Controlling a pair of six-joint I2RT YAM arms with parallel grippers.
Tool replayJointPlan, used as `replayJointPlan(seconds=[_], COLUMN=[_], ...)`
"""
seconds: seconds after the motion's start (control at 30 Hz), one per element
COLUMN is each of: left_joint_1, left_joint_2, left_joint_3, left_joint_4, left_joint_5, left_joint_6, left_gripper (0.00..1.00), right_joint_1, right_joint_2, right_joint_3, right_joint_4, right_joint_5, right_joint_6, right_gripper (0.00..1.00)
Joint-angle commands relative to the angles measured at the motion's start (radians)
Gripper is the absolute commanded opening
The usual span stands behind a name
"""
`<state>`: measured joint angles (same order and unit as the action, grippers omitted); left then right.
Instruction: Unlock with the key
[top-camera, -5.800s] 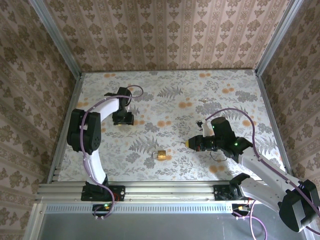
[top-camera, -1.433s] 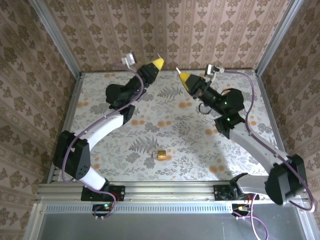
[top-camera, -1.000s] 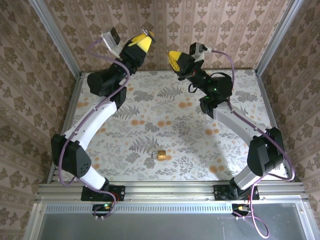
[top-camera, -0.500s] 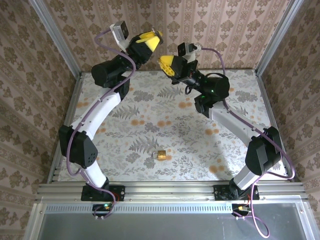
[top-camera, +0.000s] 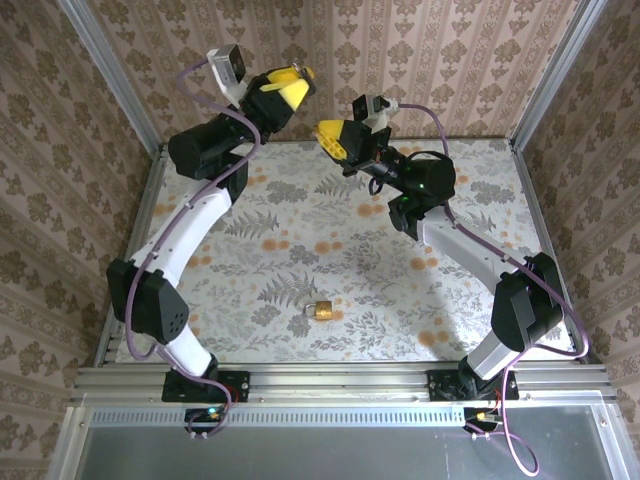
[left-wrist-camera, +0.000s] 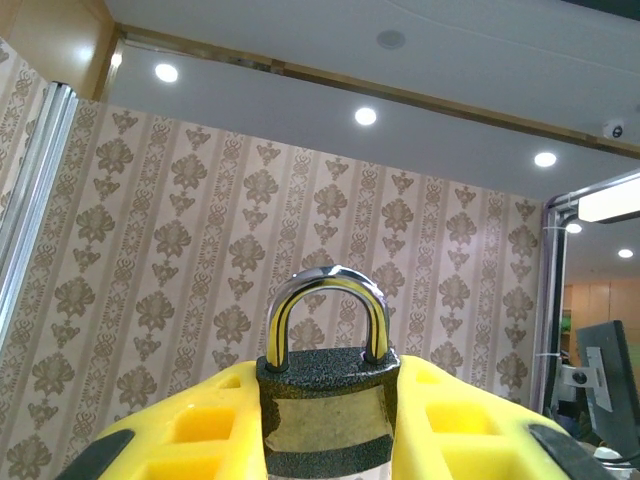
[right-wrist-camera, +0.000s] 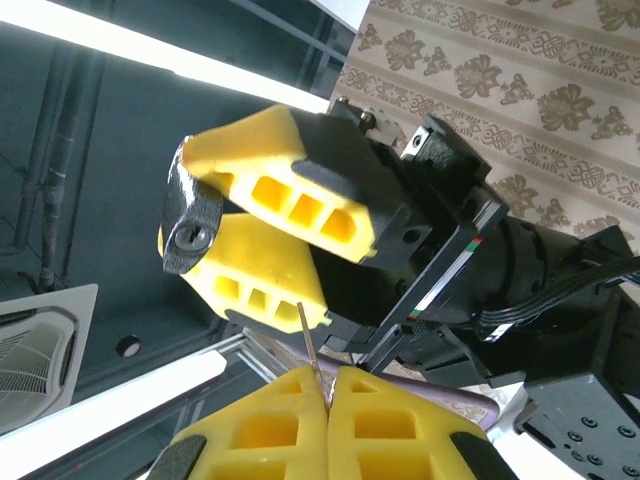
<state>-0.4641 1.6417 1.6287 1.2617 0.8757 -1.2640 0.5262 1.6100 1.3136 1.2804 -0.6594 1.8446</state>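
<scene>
Key (right-wrist-camera: 308, 338), mostly hidden, seems pinched in right fingers (right-wrist-camera: 265, 430); left fingers (left-wrist-camera: 190, 432) clamp padlock (left-wrist-camera: 325, 405).

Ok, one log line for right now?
left tool: holds padlock aloft | right tool: pinches key | key: short of keyhole, not inserted

Padlock (left-wrist-camera: 325, 405) — grainy dark metal, glossy shackle (left-wrist-camera: 325, 281)

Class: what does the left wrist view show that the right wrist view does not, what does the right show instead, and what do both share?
Left wrist: the silver curved shackle of the dark-grey metal padlock, upright. Right wrist: that padlock's keyhole end, and the thin silver metal key pinched in the right gripper's shut jaws, not yet in the keyhole. Both: the padlock clamped between the left gripper's yellow jaws.
</scene>
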Motion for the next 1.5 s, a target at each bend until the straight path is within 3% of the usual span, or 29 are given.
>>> replayJointPlan(seconds=[0.0,1.23,1.33,1.47], left_joint_1=[0.001,0.02,0.028,0.078], left_joint_2=[-0.052,-0.122,-0.135,-0.195], left_joint_3=[-0.021,-0.13,-0.215,-0.492], left_joint_4=[0.044,0.044,0.042,0.032], left_joint_5=[0.019,0.002,-0.016,-0.042], left_joint_6=[0.002,0.039,0.038,0.028], left_gripper=[0.0,0.0,0.0,0.0], right_joint_1=[-0.003,0.016,-0.01,-0.083], right_joint_2=[-0.032,-0.067,-0.089,-0.205], right_joint_3=[0.042,0.024,-0.055,-0.277], right_joint_4=[0.048,0.04,0.028,-0.083], right_joint_5=[0.012,0.032,0.024,0.021], right_joint_6=[0.011,-0.017,-0.036,-0.111], right_gripper=[0.0,0.0,0.0,0.0])
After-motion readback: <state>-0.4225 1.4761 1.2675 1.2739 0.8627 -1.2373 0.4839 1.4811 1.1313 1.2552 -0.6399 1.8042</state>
